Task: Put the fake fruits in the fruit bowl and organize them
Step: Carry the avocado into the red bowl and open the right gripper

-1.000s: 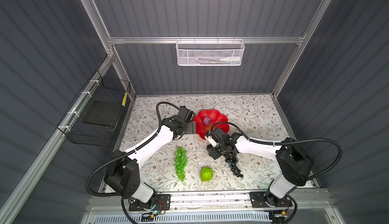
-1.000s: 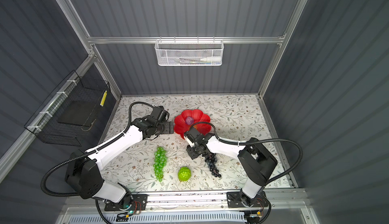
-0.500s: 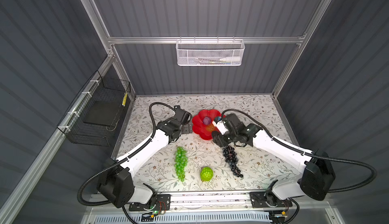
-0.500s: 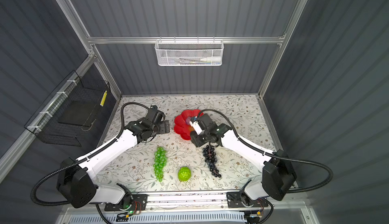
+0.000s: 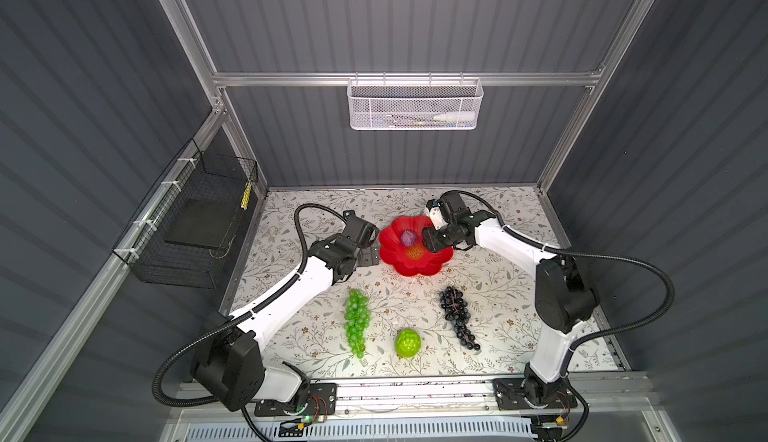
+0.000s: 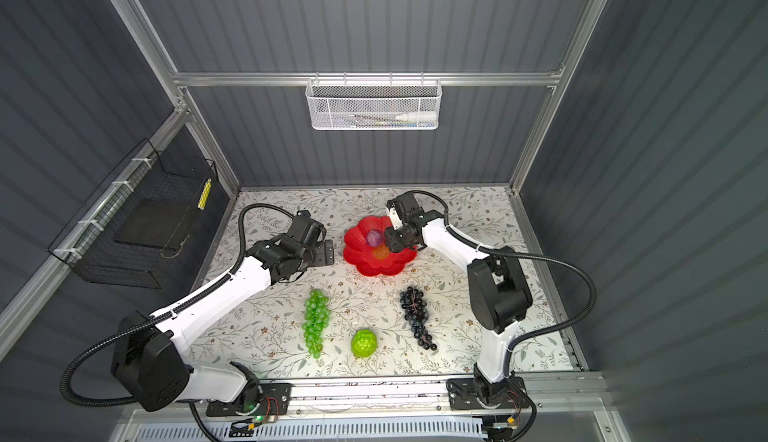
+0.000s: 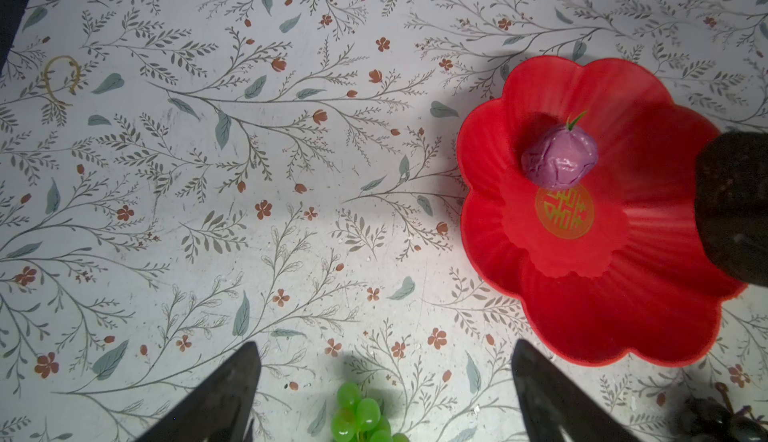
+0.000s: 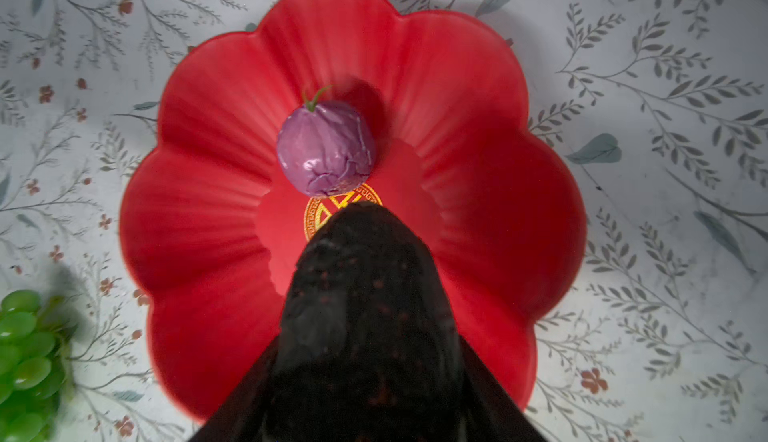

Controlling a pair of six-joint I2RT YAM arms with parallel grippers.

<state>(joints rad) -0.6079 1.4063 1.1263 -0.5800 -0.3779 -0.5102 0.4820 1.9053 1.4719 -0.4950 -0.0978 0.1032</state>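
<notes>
Right fingers (image 8: 239, 413) clamp avocado (image 8: 365, 315) over fruit bowl (image 8: 199, 211) — left fingers (image 7: 216, 402) spread wide, empty, beside its rim.

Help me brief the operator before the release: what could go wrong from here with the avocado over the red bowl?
1. The avocado in the right gripper hangs close by the purple fruit; dropped there, it may knock that fruit along the shallow fruit bowl or over its low rim.
2. The open left gripper sits close beside the bowl's edge and could nudge it.
</notes>
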